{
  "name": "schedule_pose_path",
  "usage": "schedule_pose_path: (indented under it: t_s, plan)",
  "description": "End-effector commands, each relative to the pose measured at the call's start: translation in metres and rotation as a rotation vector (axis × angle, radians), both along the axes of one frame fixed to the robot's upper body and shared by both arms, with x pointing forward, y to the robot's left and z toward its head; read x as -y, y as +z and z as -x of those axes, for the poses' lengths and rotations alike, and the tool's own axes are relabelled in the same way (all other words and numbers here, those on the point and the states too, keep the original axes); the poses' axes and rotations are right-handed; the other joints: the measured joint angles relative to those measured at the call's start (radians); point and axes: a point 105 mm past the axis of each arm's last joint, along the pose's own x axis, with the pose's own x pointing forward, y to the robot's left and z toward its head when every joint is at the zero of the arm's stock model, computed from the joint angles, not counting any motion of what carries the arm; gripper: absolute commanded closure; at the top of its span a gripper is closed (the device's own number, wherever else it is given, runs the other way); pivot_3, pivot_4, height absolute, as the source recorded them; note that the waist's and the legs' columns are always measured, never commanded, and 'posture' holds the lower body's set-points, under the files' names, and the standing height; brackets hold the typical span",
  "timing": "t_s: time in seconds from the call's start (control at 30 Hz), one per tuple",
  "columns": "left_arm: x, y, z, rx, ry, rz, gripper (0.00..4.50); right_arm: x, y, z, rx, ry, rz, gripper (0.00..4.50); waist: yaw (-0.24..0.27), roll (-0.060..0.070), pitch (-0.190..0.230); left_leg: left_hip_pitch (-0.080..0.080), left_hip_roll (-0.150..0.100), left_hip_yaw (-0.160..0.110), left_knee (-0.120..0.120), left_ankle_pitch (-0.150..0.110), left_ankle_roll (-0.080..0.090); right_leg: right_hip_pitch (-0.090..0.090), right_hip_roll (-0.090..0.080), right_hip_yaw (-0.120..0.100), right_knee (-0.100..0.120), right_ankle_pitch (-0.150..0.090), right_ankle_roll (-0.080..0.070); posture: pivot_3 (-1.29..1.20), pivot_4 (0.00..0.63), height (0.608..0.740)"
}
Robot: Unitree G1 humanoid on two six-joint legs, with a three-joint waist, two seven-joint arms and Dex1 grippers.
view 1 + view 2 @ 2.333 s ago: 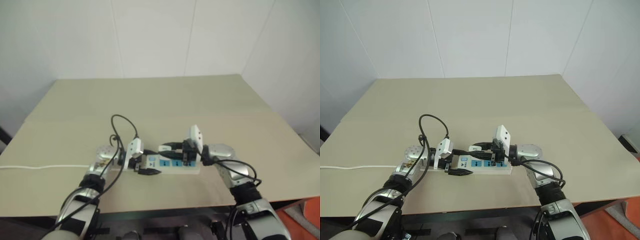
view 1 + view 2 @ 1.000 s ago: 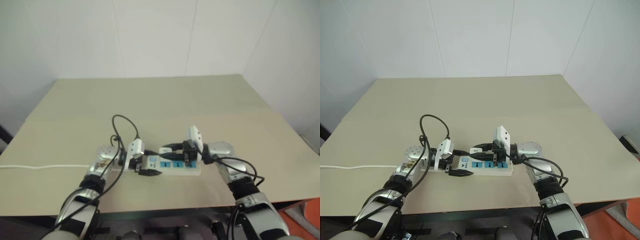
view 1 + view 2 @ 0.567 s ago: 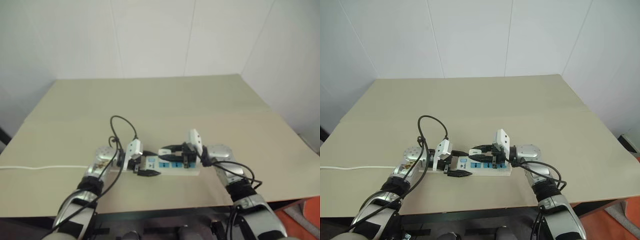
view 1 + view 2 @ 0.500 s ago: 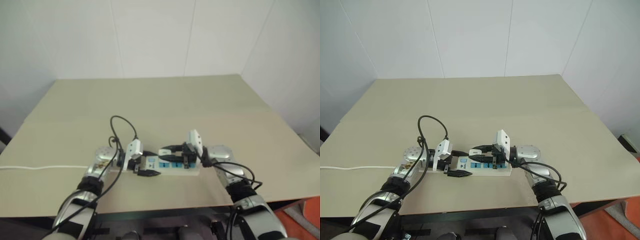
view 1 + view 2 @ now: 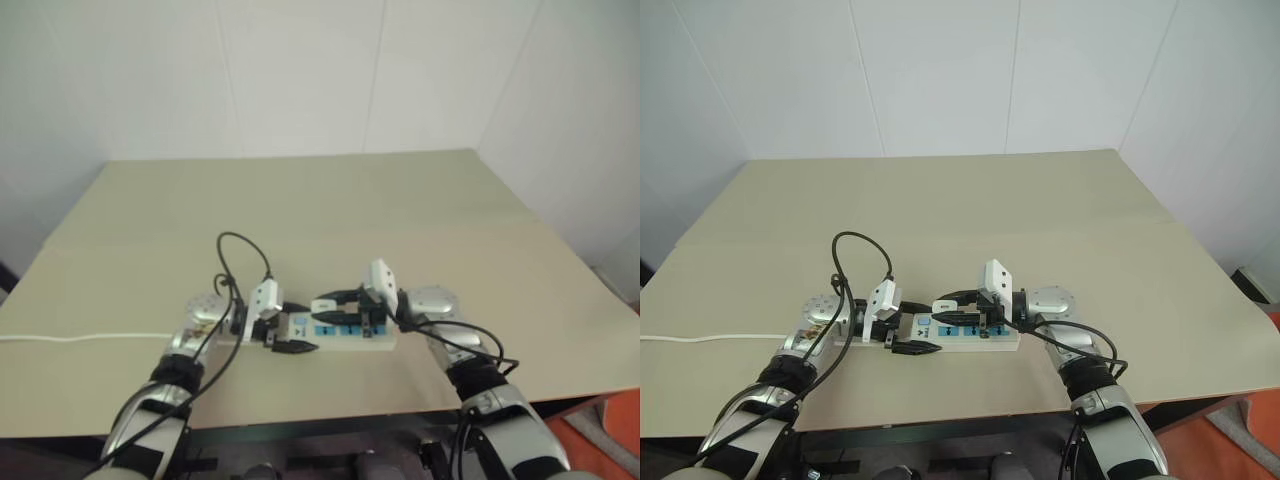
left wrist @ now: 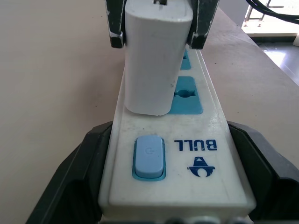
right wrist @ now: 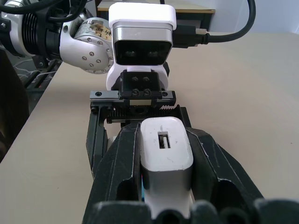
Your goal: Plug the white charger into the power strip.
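Observation:
The power strip [image 5: 345, 336] lies on the tan table, a long white bar with blue sockets. My left gripper [image 6: 168, 140] is shut on its switch end, one black finger along each long side. My right gripper [image 7: 163, 133] is shut on the white charger [image 7: 166, 156] and reaches in level from the opposite side. In the left wrist view the white charger [image 6: 156, 60] stands upright with its lower end resting on the strip, at the socket beside the blue switch [image 6: 148, 157]. Its prongs are hidden.
The strip's thin white cord [image 5: 80, 337] runs left across the table [image 5: 350, 200]. A black cable loop [image 5: 240, 255] arches over my left wrist. The table's front edge is close behind both arms. An orange object [image 5: 612, 440] sits low at the right.
The camera has shifted a little. Both grippers keep their holds, and the charger stays over the same socket.

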Motion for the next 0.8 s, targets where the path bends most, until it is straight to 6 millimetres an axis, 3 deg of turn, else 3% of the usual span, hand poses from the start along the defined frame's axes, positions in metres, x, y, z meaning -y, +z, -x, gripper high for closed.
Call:
schedule_pose_path:
  t_s: [0.03, 0.33, 0.8]
  plan:
    - [-0.005, -0.008, 0.005, -0.016, 0.003, -0.043, 1.20, -0.007, -0.025, 0.007, -0.082, 0.033, 0.076, 3.31, -0.005, 0.000, 0.000, 0.000, 0.000, 0.000, 0.000, 0.000, 0.000, 0.000, 0.000, 0.000, 0.000, 0.000, 0.000, 0.00, 0.150, 0.740]
    - [-0.010, -0.007, 0.005, -0.013, 0.018, -0.048, 1.20, 0.022, -0.040, -0.003, -0.124, -0.061, 0.112, 3.31, -0.009, -0.001, -0.001, 0.001, 0.000, 0.000, 0.000, 0.000, 0.000, 0.002, 0.000, 0.000, 0.000, 0.000, 0.000, 0.00, 0.150, 0.740]
    - [-0.007, -0.006, 0.003, -0.011, 0.009, -0.052, 1.20, 0.021, -0.042, 0.000, -0.116, -0.059, 0.128, 3.31, -0.003, -0.002, -0.002, 0.001, 0.000, 0.000, 0.000, 0.000, 0.000, 0.002, 0.000, 0.000, -0.001, 0.000, -0.001, 0.00, 0.150, 0.740]
